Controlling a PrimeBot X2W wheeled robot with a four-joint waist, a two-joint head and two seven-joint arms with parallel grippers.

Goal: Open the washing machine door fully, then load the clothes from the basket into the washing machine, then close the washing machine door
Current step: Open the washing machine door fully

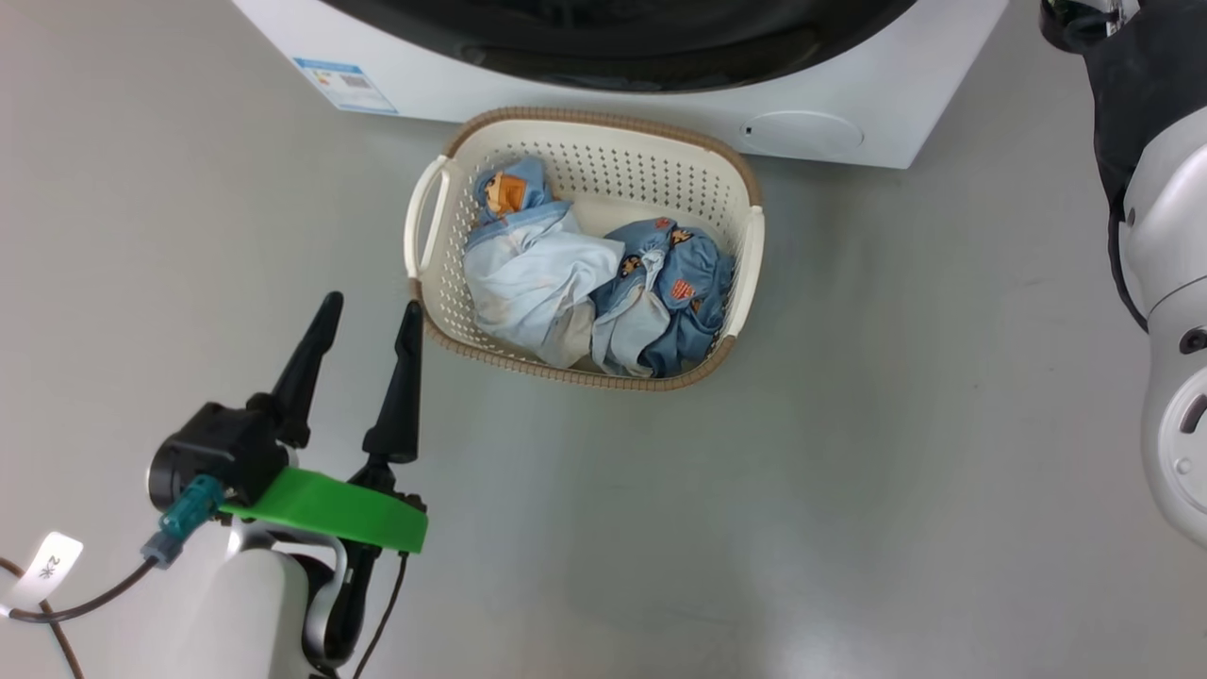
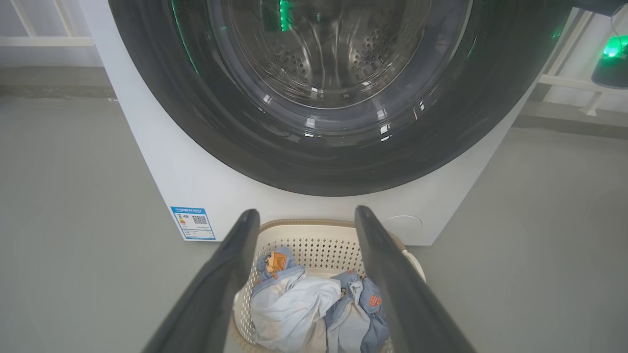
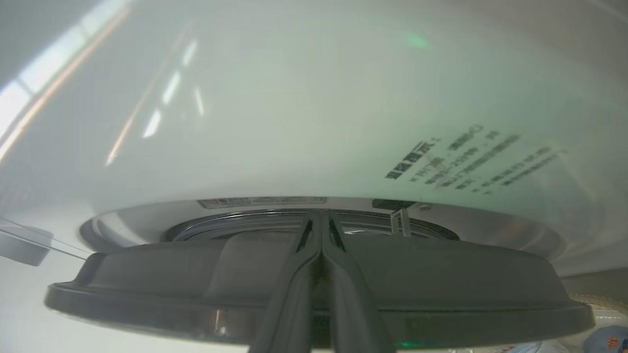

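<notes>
Head view: the cream basket (image 1: 585, 160) stands on the grey floor (image 1: 849, 424) just in front of the white washing machine (image 1: 849, 94), below the black rim of the washing machine door (image 1: 622, 47). The clothes (image 1: 547, 273) lie bunched inside the basket, pale blue-white fabric to the left and medium blue with orange figures to the right. The left pincer (image 1: 372, 304) is spread wide and empty, its fingertips just beside the basket's near left corner. A blue sticker (image 1: 344, 85) marks the machine's lower left front. The pale right forearm (image 1: 1169, 283) rises along the right edge.

Left wrist view: the left pincer (image 2: 306, 212) frames the basket (image 2: 319, 242) and clothes (image 2: 294, 304); above them are the door (image 2: 245, 137) and its glass bowl.

Right wrist view: the right pincer (image 3: 321, 218) is pressed shut and grips nothing. It lies across the door rim (image 3: 147, 289), its tips at the gap between the rim and the machine front (image 3: 314, 122).
</notes>
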